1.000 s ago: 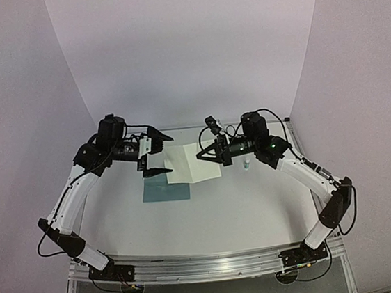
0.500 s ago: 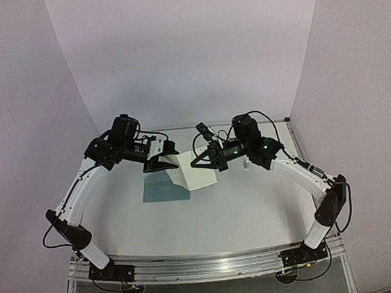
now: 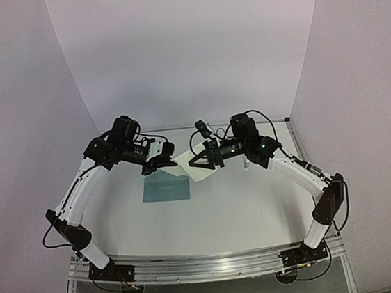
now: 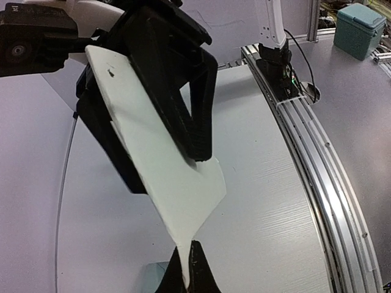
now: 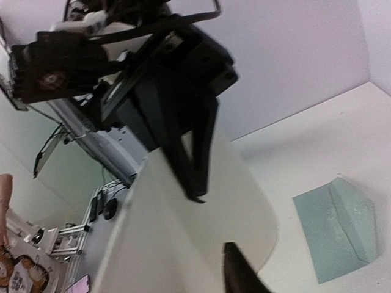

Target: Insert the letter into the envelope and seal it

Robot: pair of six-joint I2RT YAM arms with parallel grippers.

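Observation:
The letter [image 3: 188, 169], a pale sheet with its blank side showing, hangs tilted in the air between the two grippers. My left gripper [image 3: 164, 163] is shut on its left edge; in the left wrist view the black fingertips [image 4: 197, 276] pinch the letter [image 4: 165, 171]. My right gripper [image 3: 193, 162] stands open, one finger on each side of the sheet. In the right wrist view only one of its fingers [image 5: 237, 274] shows against the letter [image 5: 183, 244]. The teal envelope [image 3: 166, 189] lies flat on the table below, left of the sheet, and also shows as the envelope [image 5: 339, 227].
A small pale upright object [image 3: 247, 163] stands on the table beside the right arm. The metal rail [image 4: 317, 165] runs along the near table edge. Pale backdrop walls close off the left, back and right. A teal box [image 4: 361, 27] sits off the table.
My left gripper moved right to the sheet and shut on its left edge. The right gripper's jaws have parted from their grip. The letter has shifted left and up, off the envelope.

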